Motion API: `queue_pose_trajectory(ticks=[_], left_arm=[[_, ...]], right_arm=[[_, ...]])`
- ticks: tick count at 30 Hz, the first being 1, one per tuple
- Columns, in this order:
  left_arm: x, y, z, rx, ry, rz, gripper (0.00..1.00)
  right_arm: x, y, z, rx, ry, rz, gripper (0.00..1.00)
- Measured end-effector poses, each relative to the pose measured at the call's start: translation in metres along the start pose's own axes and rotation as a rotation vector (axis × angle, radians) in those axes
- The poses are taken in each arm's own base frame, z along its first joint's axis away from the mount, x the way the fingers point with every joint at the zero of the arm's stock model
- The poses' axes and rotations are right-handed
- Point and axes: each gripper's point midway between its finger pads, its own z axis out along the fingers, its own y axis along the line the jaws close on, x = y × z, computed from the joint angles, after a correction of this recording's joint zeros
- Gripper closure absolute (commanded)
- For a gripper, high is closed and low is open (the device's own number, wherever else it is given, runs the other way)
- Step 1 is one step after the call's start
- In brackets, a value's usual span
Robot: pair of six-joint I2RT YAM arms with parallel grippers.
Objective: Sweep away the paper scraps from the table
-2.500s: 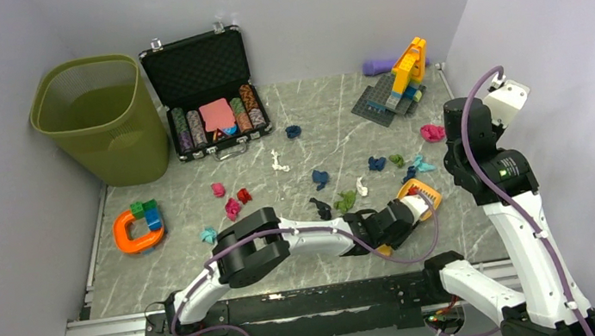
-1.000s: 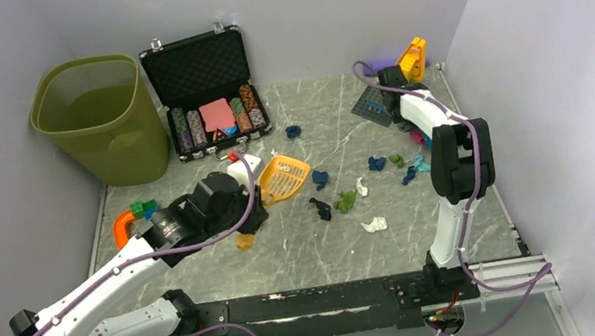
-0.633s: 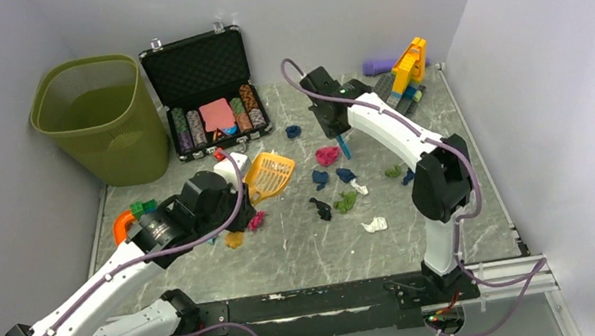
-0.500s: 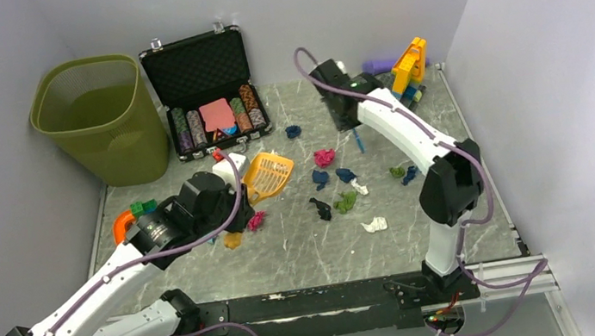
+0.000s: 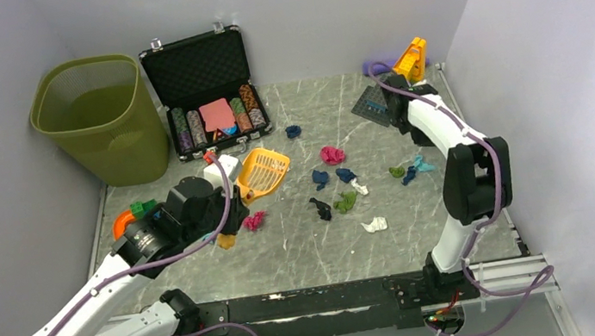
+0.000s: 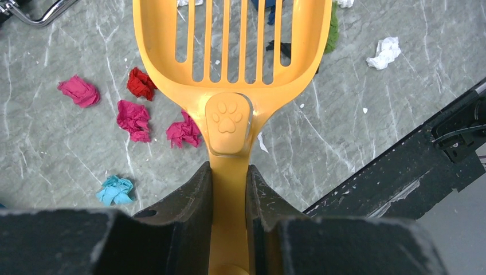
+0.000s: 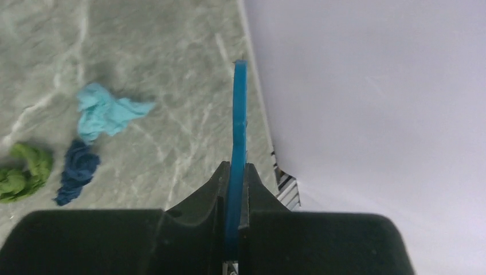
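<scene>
My left gripper [image 5: 229, 201] is shut on the handle of an orange slotted scoop [image 5: 261, 173], which it holds above the table [image 5: 305, 254]; the wrist view shows the jaws [image 6: 229, 186] clamped on the scoop [image 6: 232, 57]. Pink, red and cyan paper scraps [image 6: 133, 119] lie under it. My right gripper [image 5: 398, 111] at the back right is shut on a thin blue tool [image 7: 238, 137] seen edge-on. More scraps lie mid-table: a pink one [image 5: 331, 155], dark blue [image 5: 320, 177], green [image 5: 344, 202], white [image 5: 375, 225]. Cyan [image 7: 106, 112], dark blue and green ones lie below the right gripper.
A green bin [image 5: 101, 120] stands at the back left. An open black case of poker chips [image 5: 206, 93] is beside it. A toy brick model [image 5: 405, 75] sits at the back right, and an orange toy with bricks [image 5: 135, 226] at the left. A metal rail [image 5: 295, 306] edges the front.
My right arm has swung from the back middle to the back right, leaving the pink scraps mid-table. My left arm with the scoop has shifted to the left and up.
</scene>
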Motion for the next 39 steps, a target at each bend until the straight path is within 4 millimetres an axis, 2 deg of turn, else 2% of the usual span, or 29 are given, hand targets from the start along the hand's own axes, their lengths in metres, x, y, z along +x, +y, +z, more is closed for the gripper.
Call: queue_pose_trajectory(ticks=[4,5,7,10,11,13,15,18,20,23,27,31,33,35,37,39], left_arm=[[0.005,0.002,0.001,-0.004,0.01,0.002,1.0],[0.007,0.002,0.002,-0.007,0.012,0.002,1.0],[0.009,0.004,0.002,-0.014,0.015,0.003,1.0],[0.009,0.006,0.003,-0.024,0.014,0.002,1.0],[0.009,0.006,0.003,-0.026,0.013,0.002,1.0],[0.009,0.007,0.003,-0.029,0.013,0.002,1.0],[0.009,0.008,0.003,-0.034,0.012,0.001,1.0],[0.008,0.01,0.002,-0.043,0.009,0.002,1.0],[0.008,0.011,0.001,-0.05,0.005,0.002,1.0],[0.008,0.014,-0.003,-0.059,-0.002,0.001,1.0],[0.006,0.017,-0.006,-0.074,-0.018,0.002,1.0],[0.006,0.019,-0.007,-0.084,-0.023,0.007,1.0],[0.007,0.021,-0.006,-0.092,-0.023,0.008,1.0],[0.01,0.023,-0.006,-0.099,-0.02,0.009,1.0],[0.013,0.025,-0.006,-0.107,-0.019,0.009,1.0],[0.015,0.028,-0.006,-0.118,-0.019,0.01,1.0]], right_arm=[[0.008,0.042,0.004,-0.12,0.041,-0.04,1.0],[0.007,0.053,0.0,-0.152,0.038,-0.042,1.0],[0.001,0.086,-0.02,-0.245,0.01,-0.05,1.0],[-0.009,0.138,-0.076,-0.422,-0.067,-0.067,1.0],[-0.017,0.158,-0.107,-0.51,-0.106,-0.062,1.0],[-0.028,0.183,-0.158,-0.654,-0.165,-0.05,1.0],[-0.04,0.195,-0.208,-0.792,-0.216,-0.019,1.0],[-0.057,0.188,-0.241,-0.869,-0.259,0.044,1.0],[-0.062,0.173,-0.239,-0.841,-0.261,0.084,1.0],[-0.056,0.146,-0.223,-0.729,-0.248,0.114,1.0],[-0.031,0.102,-0.183,-0.492,-0.233,0.108,1.0],[-0.013,0.079,-0.142,-0.261,-0.182,0.052,1.0],[-0.011,0.082,-0.122,-0.175,-0.154,0.016,1.0],[-0.008,0.093,-0.106,-0.128,-0.118,-0.024,1.0],[-0.005,0.115,-0.093,-0.126,-0.083,-0.069,1.0],[0.0,0.145,-0.089,-0.185,-0.053,-0.104,1.0]])
